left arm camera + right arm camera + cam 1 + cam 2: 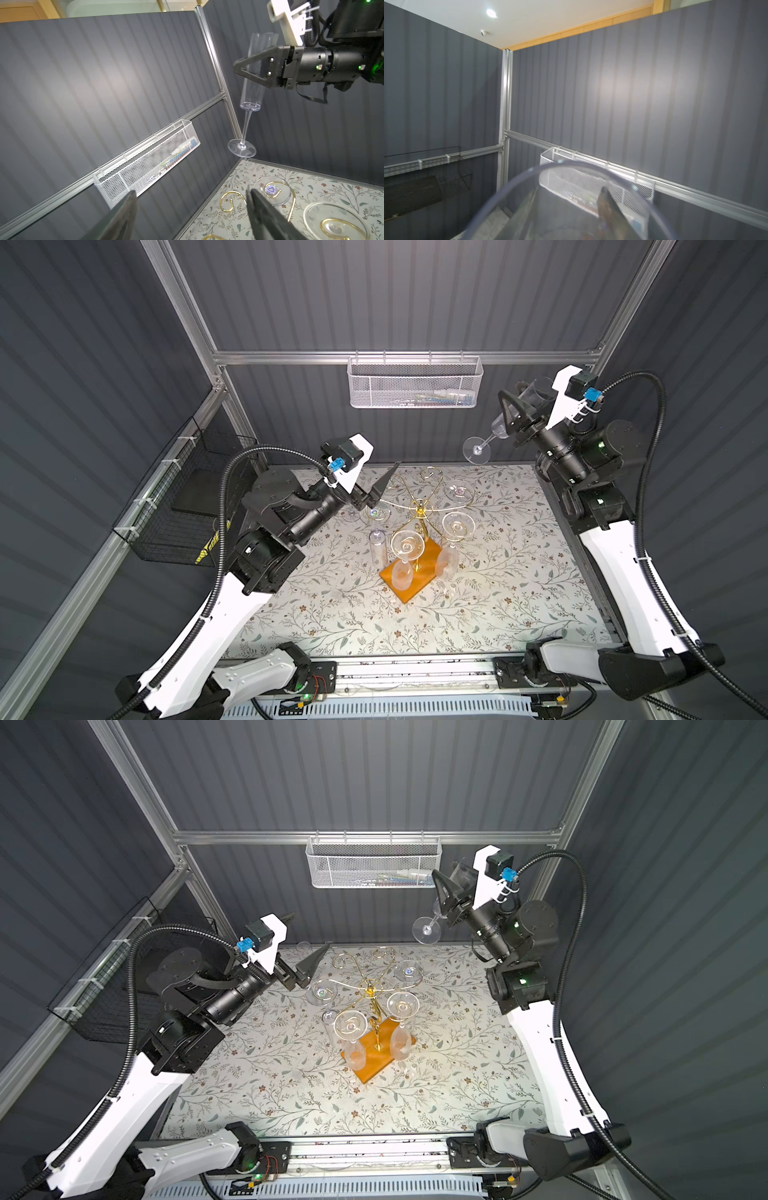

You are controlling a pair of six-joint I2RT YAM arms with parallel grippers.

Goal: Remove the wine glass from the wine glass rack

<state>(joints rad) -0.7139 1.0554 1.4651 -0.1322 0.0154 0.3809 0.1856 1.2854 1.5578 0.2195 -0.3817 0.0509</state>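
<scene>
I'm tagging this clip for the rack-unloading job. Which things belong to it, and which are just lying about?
Belongs: wine glass rack; wine glass in the right pincer; open left pincer; four glasses hanging on the rack.
Lying about: white mesh basket; black wire basket; floral cloth.

White arms (195, 630), black joints (266, 556), ribbed cables (270, 447)
</scene>
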